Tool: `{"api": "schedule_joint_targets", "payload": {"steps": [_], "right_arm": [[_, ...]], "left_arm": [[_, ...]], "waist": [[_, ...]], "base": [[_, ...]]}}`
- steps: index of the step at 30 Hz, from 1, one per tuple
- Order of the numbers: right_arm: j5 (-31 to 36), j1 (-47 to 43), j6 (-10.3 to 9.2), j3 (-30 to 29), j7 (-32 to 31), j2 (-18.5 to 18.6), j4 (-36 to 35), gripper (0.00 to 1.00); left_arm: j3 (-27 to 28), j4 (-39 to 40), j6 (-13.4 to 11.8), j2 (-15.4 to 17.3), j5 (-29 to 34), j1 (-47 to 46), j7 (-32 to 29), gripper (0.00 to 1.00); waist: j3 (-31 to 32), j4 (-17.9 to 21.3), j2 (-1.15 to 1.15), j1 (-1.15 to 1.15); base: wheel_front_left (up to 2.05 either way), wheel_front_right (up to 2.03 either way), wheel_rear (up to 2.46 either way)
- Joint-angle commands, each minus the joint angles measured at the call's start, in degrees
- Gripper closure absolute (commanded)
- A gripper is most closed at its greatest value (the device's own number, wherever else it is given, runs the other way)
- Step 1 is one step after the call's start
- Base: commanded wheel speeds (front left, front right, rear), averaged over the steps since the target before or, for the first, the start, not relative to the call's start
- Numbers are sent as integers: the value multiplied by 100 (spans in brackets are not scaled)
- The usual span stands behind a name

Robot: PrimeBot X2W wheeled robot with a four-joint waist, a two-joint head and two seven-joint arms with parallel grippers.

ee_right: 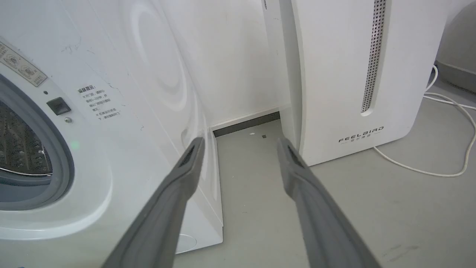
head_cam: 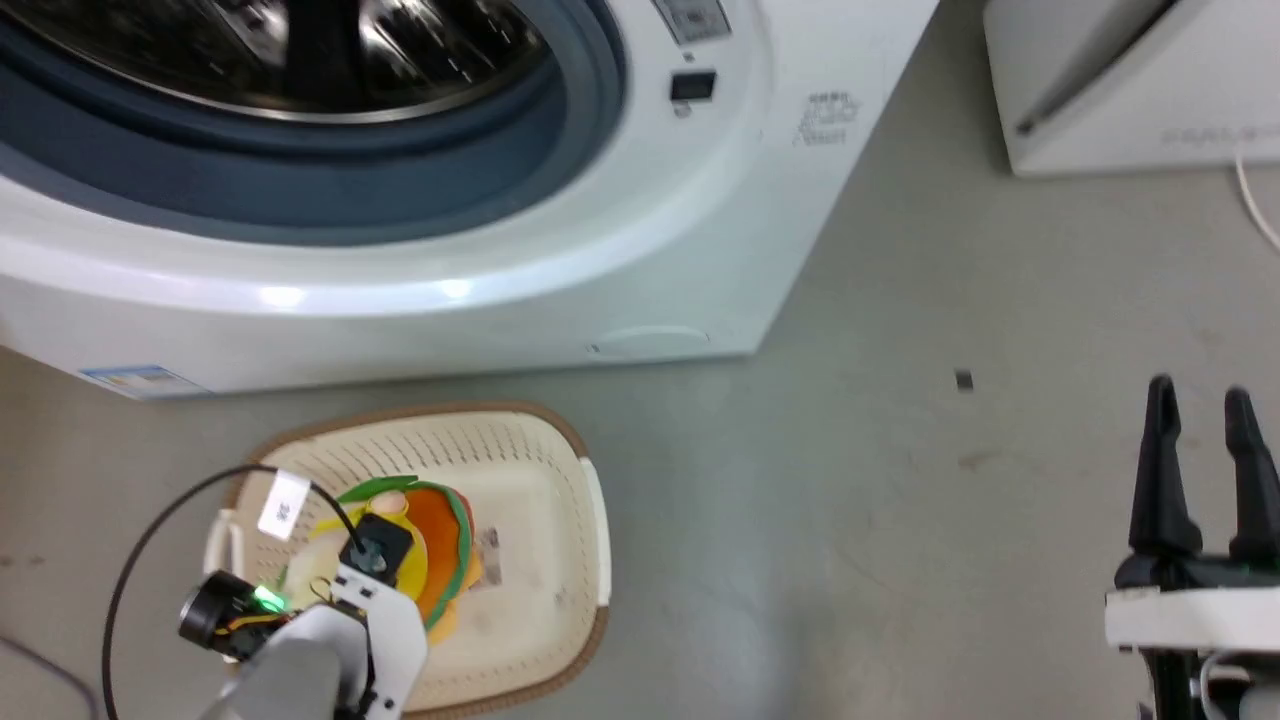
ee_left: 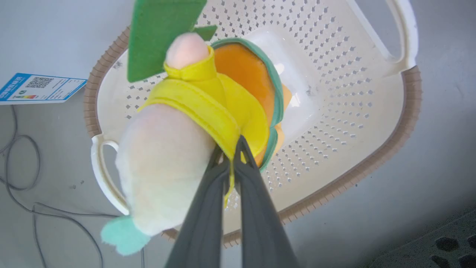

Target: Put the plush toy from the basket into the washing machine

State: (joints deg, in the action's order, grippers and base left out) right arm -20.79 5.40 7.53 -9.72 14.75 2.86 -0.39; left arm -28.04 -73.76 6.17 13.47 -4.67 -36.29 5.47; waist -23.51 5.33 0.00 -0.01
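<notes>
The plush toy [head_cam: 445, 545] [ee_left: 193, 111], orange with green and yellow layers and pale pink knobs, hangs over the cream basket [head_cam: 540, 470] [ee_left: 334, 111], apparently lifted off its bottom. My left gripper [ee_left: 233, 149] is shut on the toy's yellow layer; in the head view the left wrist [head_cam: 375, 560] covers part of the toy. The washing machine [head_cam: 700, 250] [ee_right: 122, 111] stands just behind the basket, its grey seal [head_cam: 300, 190] and steel drum [head_cam: 300, 50] exposed. My right gripper [head_cam: 1200, 415] [ee_right: 240, 143] is open at the lower right, holding nothing.
The white FEELBIRD appliance [ee_right: 353, 74] [head_cam: 1130, 90] stands right of the washer with a white cable [ee_right: 446, 149] on the floor. A dark cable [ee_left: 22, 175] lies on the floor left of the basket. Grey floor [head_cam: 900, 500] lies between basket and right gripper.
</notes>
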Motion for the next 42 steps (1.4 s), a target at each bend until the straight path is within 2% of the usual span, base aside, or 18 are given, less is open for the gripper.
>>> {"api": "schedule_joint_targets", "payload": {"steps": [1, 8, 15, 25, 34, 42], "right_arm": [[83, -149, -4, -41, 25, 1, 29, 0], [226, -536, -4, -110, 25, 1, 63, 0], [301, -846, -4, -96, 25, 1, 85, 0], [353, -1111, -4, -108, 25, 1, 94, 0], [368, -1092, -4, -15, 25, 1, 84, 0], [382, -869, -4, 109, 25, 1, 2, 0]], "left_arm": [[13, 19, 6, -51, -84, 116, 148, 100], [41, 88, -7, -258, -251, 372, 660, 100], [79, 387, -57, -366, -390, 556, 893, 100], [186, 1542, -259, -358, -528, 772, 950, 100], [568, 2979, -517, -197, -749, 970, 952, 100], [1052, 3806, -781, -103, -857, 642, 953, 100]], "waist": [[444, -241, 0, 1], [1051, -482, 0, 1], [1556, -644, 0, 1], [1984, -780, 0, 1], [2046, -683, 0, 1], [1673, -399, 0, 1]], "base": [[0, 0, 0], [0, 0, 0], [0, 0, 0], [0, 0, 0], [0, 0, 0], [0, 0, 0]]}}
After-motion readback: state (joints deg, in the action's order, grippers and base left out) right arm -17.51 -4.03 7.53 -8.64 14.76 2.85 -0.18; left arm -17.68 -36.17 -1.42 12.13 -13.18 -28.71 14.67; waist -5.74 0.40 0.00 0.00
